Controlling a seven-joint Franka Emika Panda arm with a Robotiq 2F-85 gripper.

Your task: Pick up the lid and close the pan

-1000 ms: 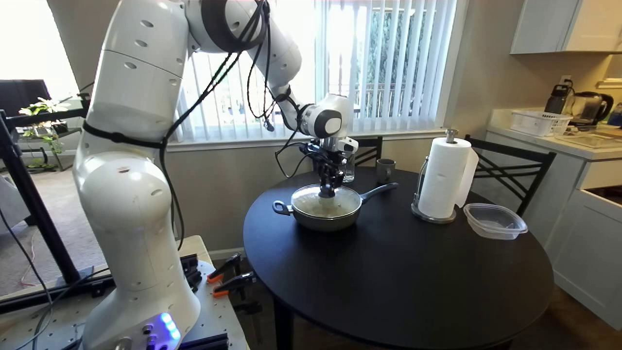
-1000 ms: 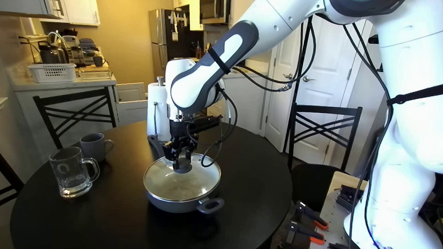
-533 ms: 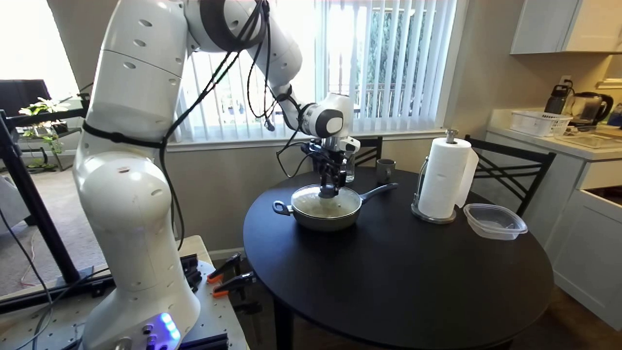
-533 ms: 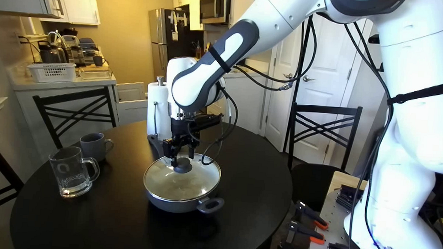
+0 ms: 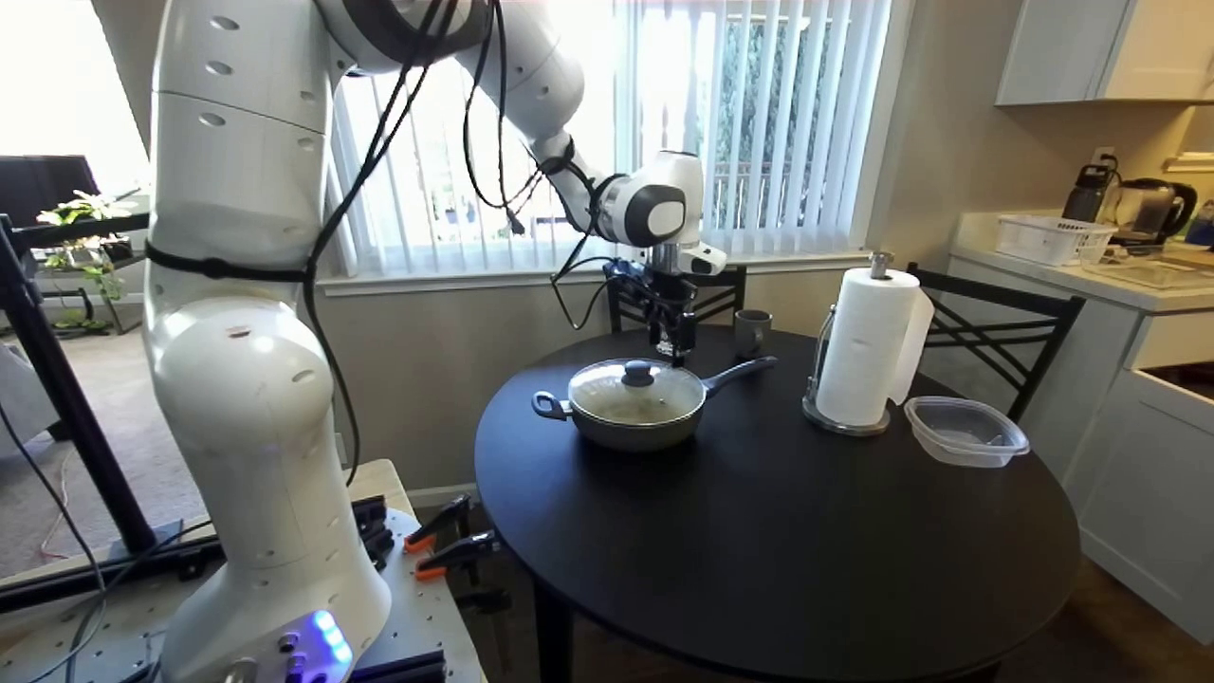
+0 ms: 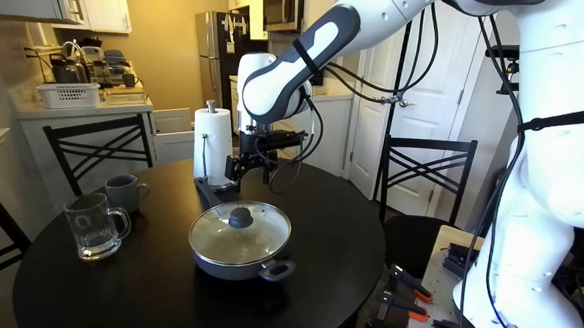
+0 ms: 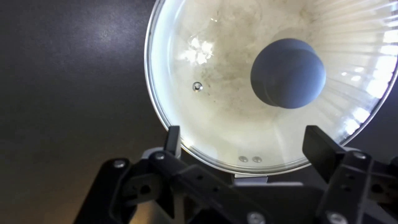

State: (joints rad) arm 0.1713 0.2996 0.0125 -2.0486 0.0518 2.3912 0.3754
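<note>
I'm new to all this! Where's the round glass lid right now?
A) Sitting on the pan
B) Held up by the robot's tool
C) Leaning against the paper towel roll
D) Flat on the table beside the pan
A: in both exterior views the lid sits on the pan, and the wrist view shows the tool open, apart from the knob.

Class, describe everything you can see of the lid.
The lid is round and clear, apparently glass, with a metal rim. A rounded blue-grey knob stands at its centre, and a small metal-ringed hole sits off to one side. Right way up, it lies level on the pan, closing it. The open hand is apart from the knob; nothing grips it.
</note>
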